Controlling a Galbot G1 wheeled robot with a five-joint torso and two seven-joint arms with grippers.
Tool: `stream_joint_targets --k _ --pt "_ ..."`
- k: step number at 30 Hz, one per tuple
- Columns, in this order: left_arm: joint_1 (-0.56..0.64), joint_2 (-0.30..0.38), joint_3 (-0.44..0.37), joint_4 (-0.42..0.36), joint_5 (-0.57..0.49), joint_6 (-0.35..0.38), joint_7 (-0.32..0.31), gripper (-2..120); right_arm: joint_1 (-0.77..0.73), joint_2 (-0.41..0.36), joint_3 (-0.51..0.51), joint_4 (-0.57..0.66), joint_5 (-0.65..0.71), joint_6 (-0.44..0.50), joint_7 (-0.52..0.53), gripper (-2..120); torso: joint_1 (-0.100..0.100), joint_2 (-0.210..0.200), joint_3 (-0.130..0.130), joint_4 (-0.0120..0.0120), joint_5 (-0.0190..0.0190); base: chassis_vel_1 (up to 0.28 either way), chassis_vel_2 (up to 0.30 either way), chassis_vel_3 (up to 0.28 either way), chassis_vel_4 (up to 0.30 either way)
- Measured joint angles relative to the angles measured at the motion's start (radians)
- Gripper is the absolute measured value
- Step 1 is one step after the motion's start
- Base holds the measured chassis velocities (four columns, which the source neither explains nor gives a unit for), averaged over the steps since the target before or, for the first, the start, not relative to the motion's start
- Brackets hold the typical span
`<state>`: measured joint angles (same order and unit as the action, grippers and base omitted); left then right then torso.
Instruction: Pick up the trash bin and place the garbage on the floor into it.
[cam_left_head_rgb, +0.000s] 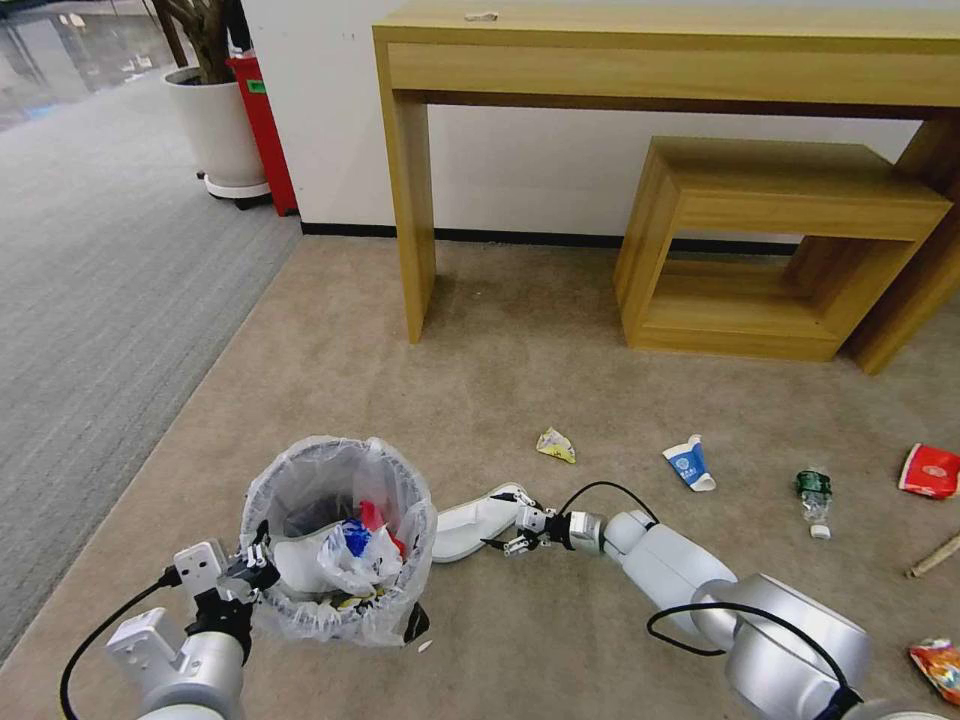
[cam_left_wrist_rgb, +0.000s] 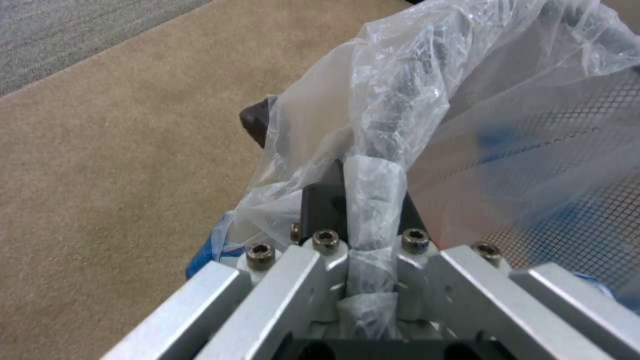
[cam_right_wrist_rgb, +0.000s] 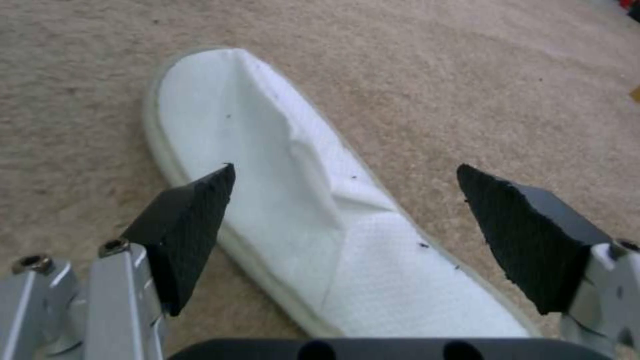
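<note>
Right gripper (cam_right_wrist_rgb: 347, 210): jaws spread wide over the white slipper (cam_right_wrist_rgb: 293, 200) lying flat on the beige floor (cam_right_wrist_rgb: 467, 75) beside the trash bin (cam_left_head_rgb: 335, 540), a light, limp item probably best pinched across its soft upper; left gripper (cam_left_wrist_rgb: 373, 220): clamped on the bin's liner-wrapped rim.

A white slipper (cam_right_wrist_rgb: 320, 220) lies on beige carpet (cam_left_head_rgb: 500, 380), black bin (cam_left_head_rgb: 335, 545) lined whitish, grey ribbed carpet (cam_left_head_rgb: 90, 300) beside.

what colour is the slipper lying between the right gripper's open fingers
White, a flat fabric slipper on beige carpet; the right wrist view shows it best.
</note>
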<state>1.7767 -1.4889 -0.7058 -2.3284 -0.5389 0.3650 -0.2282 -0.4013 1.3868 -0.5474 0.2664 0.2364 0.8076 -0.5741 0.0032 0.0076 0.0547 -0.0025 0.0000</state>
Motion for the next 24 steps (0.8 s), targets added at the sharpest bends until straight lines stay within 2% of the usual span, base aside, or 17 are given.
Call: stream_joint_targets --k 11,16,24 --pt "0.009 -0.005 0.0 -0.012 0.002 -0.002 0.004 1 0.023 0.027 0.002 -0.019 -0.013 -0.001 0.027 86 0.0 0.0 0.0 0.0 -0.0001 0.0 0.0 0.0 0.0" --pt "0.016 -0.005 -0.001 -0.02 0.002 -0.002 0.005 1 0.026 0.045 0.003 -0.031 -0.021 -0.008 0.038 82 0.0 0.0 0.0 0.0 -0.0001 0.0 0.0 0.0 0.0" --pt "0.015 -0.004 0.0 -0.022 0.002 -0.003 0.005 1 0.024 0.066 0.007 -0.044 -0.038 -0.017 0.04 86 0.0 0.0 0.0 0.0 -0.0001 0.0 0.0 0.0 0.0"
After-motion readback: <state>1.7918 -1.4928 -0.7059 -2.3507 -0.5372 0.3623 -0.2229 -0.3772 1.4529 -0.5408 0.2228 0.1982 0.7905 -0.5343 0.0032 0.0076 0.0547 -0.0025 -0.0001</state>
